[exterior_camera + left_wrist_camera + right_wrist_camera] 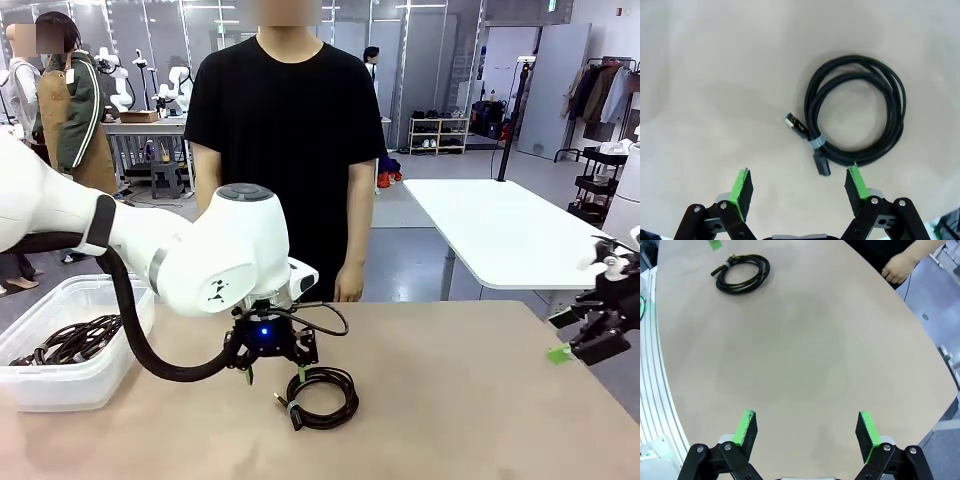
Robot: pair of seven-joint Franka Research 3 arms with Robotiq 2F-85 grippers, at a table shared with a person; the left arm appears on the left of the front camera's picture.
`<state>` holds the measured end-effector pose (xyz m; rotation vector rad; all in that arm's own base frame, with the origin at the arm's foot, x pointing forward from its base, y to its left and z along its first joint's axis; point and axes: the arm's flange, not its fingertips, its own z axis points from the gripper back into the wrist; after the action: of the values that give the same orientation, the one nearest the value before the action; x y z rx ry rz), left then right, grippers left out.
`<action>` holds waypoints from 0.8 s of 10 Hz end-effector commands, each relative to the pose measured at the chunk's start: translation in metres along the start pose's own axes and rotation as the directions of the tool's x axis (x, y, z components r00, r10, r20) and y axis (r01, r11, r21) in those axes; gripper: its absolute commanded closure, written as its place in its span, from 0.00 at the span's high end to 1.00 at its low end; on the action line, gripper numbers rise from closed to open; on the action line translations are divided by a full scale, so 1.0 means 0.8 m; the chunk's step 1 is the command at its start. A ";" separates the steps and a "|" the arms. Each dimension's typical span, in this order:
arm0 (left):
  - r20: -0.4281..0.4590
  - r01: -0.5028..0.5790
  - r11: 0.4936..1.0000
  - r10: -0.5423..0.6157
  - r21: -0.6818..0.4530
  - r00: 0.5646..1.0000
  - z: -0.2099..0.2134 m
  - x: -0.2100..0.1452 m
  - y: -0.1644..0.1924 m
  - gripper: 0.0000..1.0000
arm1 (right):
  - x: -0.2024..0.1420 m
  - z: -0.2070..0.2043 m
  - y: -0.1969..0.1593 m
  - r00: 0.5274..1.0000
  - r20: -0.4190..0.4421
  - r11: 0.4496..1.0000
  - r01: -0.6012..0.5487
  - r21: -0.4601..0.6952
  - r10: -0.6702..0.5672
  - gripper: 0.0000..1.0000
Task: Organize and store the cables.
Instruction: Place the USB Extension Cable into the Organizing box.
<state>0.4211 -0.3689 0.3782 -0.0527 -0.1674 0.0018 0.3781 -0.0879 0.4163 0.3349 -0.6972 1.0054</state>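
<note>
One coiled black cable [322, 397] lies on the tan table [460, 410] near its front middle, bound by a grey tie, with its plugs at the coil's left. It shows large in the left wrist view as a round coil [857, 116] and small and far off in the right wrist view [742, 273]. My left gripper [274, 375] hangs open just above the table, at the coil's upper left edge, with nothing between its green pads [742, 186]. My right gripper [578, 347] is open at the table's right edge, holding nothing. More coiled cables [72, 340] lie in the bin.
A clear plastic bin [75, 385] stands at the table's left end. A person in a black shirt [285, 130] stands at the far side, one hand [899, 267] near the table edge. A white table [500, 230] is behind on the right.
</note>
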 end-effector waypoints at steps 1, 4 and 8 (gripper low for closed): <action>0.025 -0.060 0.998 0.060 0.005 0.998 -0.020 0.011 -0.025 0.94 | -0.060 -0.011 0.104 0.996 0.085 1.000 -0.019 0.014 0.018 1.00; -0.018 -0.101 0.995 0.101 0.021 0.995 -0.044 0.014 -0.028 0.94 | -0.020 0.012 -0.001 0.998 0.069 1.000 -0.015 0.015 0.014 1.00; -0.039 -0.216 0.974 0.219 0.071 0.975 -0.078 0.010 -0.022 0.94 | -0.020 0.012 -0.001 0.998 0.069 1.000 -0.015 0.015 0.014 1.00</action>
<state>0.4375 -0.3806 0.3288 -0.0300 -0.1041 0.1851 0.3668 -0.1031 0.4106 0.3781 -0.7486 1.0377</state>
